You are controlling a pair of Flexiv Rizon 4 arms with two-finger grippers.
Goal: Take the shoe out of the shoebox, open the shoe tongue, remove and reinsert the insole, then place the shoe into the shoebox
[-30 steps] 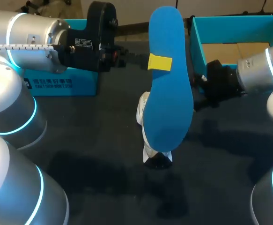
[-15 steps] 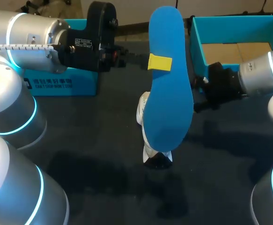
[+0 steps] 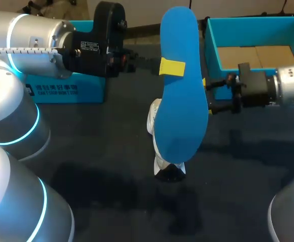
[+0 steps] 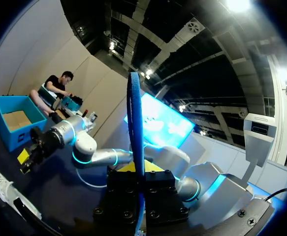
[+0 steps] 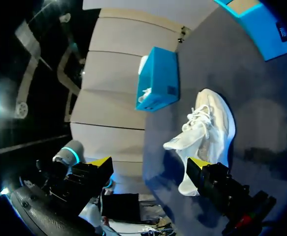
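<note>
Surface: dark table (image 3: 101, 166), teal shoebox (image 3: 211, 48) at 2 o'clock | left gripper (image 3: 172, 67) pinches blue insole (image 3: 179, 116) upright, centre | right gripper (image 5: 150, 167) spread, at 3 o'clock | white shoe (image 5: 207, 132) on table, mostly hidden behind insole from overhead

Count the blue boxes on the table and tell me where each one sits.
2. The open box, with a cardboard floor, stands at the far right of the table. The other box sits at the far left, partly hidden behind the left arm.

Shoe (image 3: 154, 120) mostly hidden behind insole (image 3: 182, 101), shoebox (image 3: 213, 48) cut off at view's edge
</note>
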